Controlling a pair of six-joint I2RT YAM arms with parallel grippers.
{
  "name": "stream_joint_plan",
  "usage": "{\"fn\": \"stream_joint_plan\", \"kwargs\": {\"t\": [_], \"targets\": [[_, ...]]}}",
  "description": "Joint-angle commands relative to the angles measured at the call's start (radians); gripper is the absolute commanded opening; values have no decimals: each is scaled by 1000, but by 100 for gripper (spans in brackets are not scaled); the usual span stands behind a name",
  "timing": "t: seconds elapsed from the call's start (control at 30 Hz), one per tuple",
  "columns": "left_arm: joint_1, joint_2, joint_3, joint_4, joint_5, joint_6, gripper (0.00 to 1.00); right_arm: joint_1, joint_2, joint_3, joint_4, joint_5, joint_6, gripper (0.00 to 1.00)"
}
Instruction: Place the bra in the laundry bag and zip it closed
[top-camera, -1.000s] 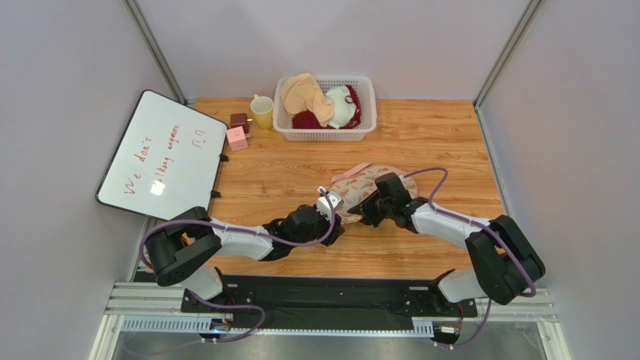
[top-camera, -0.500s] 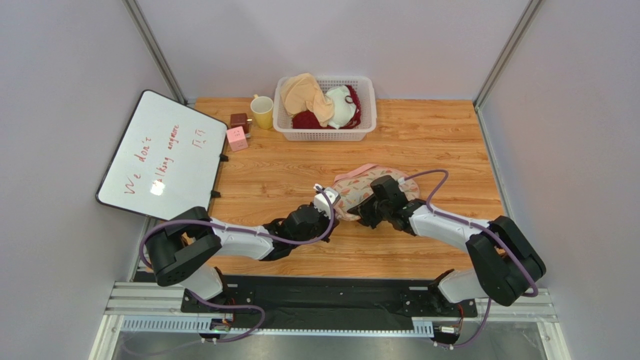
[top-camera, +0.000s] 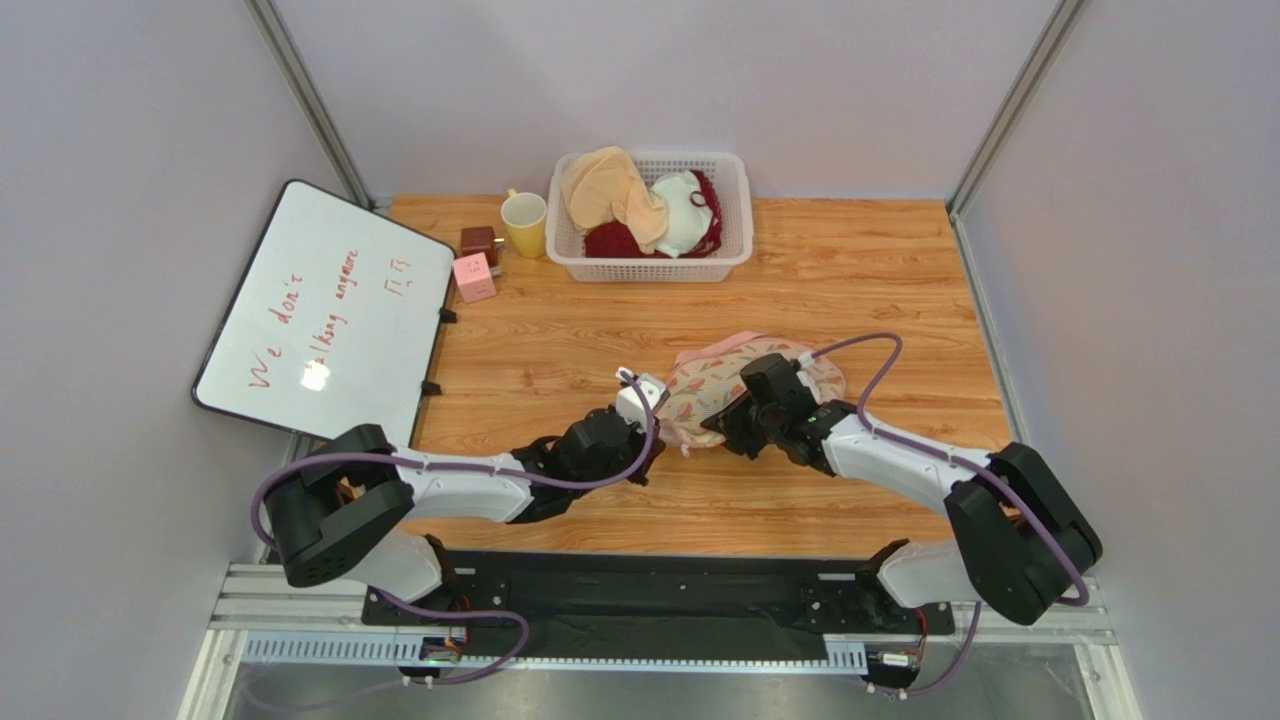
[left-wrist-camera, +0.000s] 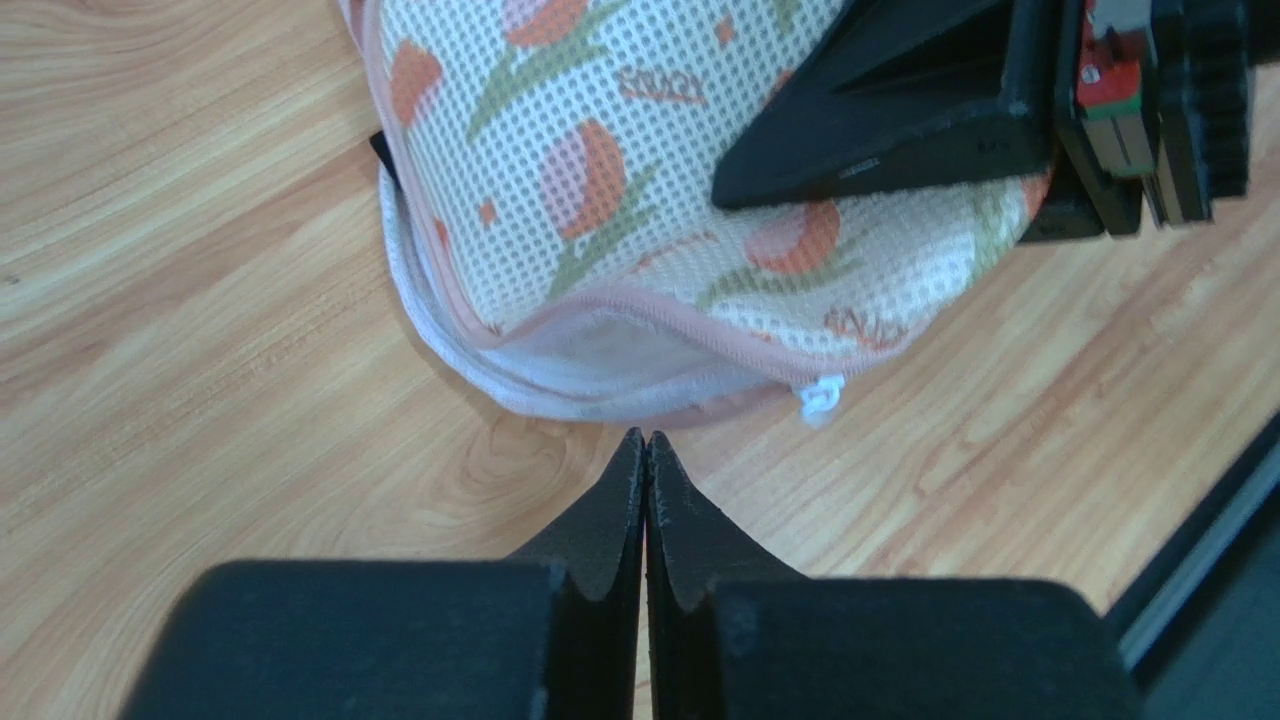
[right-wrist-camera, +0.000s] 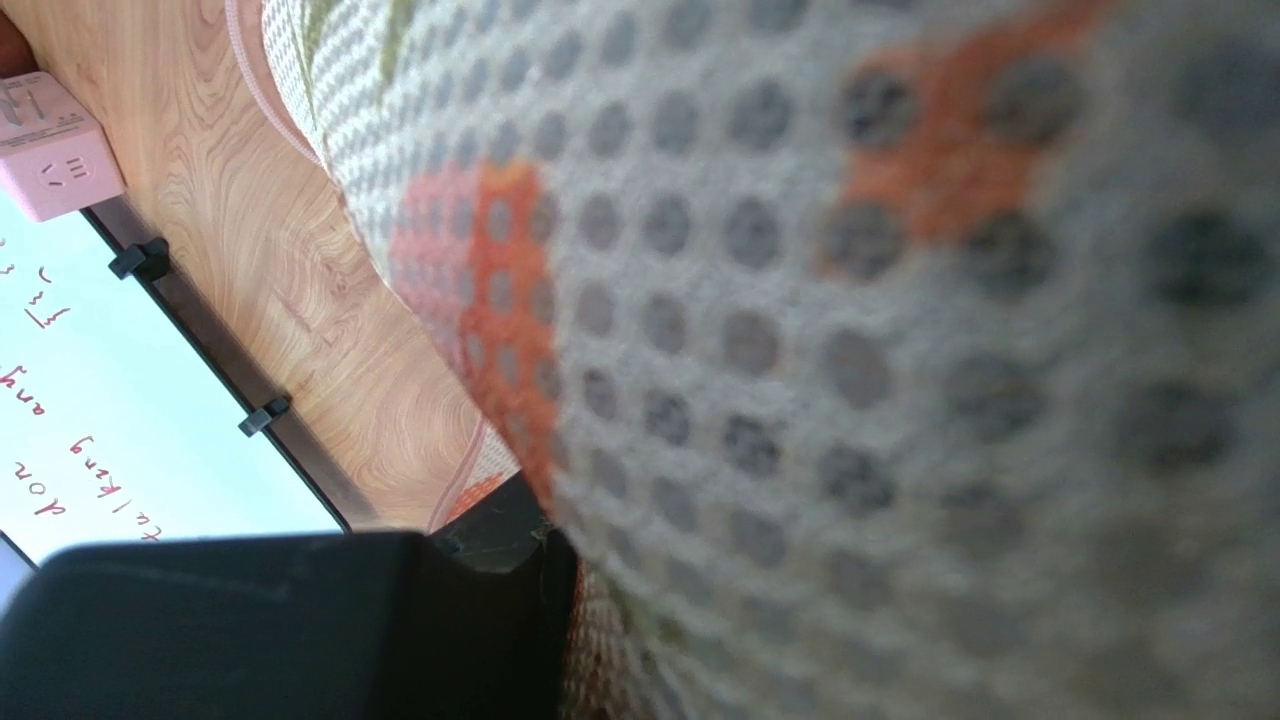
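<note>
The laundry bag (top-camera: 718, 375) lies mid-table, a cream mesh pouch with pink-red prints and pink zipper edging. It also shows in the left wrist view (left-wrist-camera: 601, 180), with its white zipper pull (left-wrist-camera: 819, 399) at the near edge. The grey bra is hidden from every view. My left gripper (top-camera: 657, 440) is shut and empty, and its tips (left-wrist-camera: 643, 440) hover over bare wood just short of the bag's edge. My right gripper (top-camera: 724, 428) sits on the bag's near part, shut on its fabric. The bag's mesh (right-wrist-camera: 902, 300) fills the right wrist view beside one finger (right-wrist-camera: 504, 548).
A white slatted basket (top-camera: 649, 267) at the back holds a beige bra (top-camera: 609, 180) and a white bra with red trim (top-camera: 688, 210). A yellow mug (top-camera: 525, 225), a brown cube (top-camera: 480, 240) and a pink cube (top-camera: 473, 278) stand left of it. A whiteboard (top-camera: 323, 308) lies at the left edge.
The left gripper has shifted a little left. The bag has barely moved. The left arm has drawn back a little.
</note>
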Motion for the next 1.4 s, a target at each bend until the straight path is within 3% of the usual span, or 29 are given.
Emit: {"fn": "stream_joint_plan", "kwargs": {"t": [0.0, 0.1, 0.13, 0.23, 0.4, 0.63, 0.87, 0.97, 1.2, 1.37], "targets": [[13, -77, -29, -7, 136, 54, 0, 3, -45, 1, -17, 53, -54, 0], [13, -105, -46, 28, 257, 80, 4, 3, -36, 11, -14, 38, -52, 0], [13, -115, -46, 36, 279, 83, 20, 3, -30, 13, -11, 35, -51, 0], [13, -123, -46, 54, 297, 80, 41, 3, -16, 19, -8, 23, -41, 0], [13, -68, 15, 40, 311, 76, 44, 3, -14, 16, -7, 13, -26, 0], [13, 32, 81, 42, 279, 60, 40, 3, -11, 30, -5, 3, -15, 0], [13, 53, 142, -30, 152, 56, 41, 3, -4, 25, 1, -8, -9, 0], [13, 64, 156, -58, 126, 51, 36, 4, -5, 21, 7, -10, -2, 0], [13, 55, 162, -134, -47, 28, 0, 4, -16, 4, 15, -16, -8, 0], [13, 47, 170, -235, -144, 20, 0, 3, -37, -21, 30, -14, -40, 0]]}}
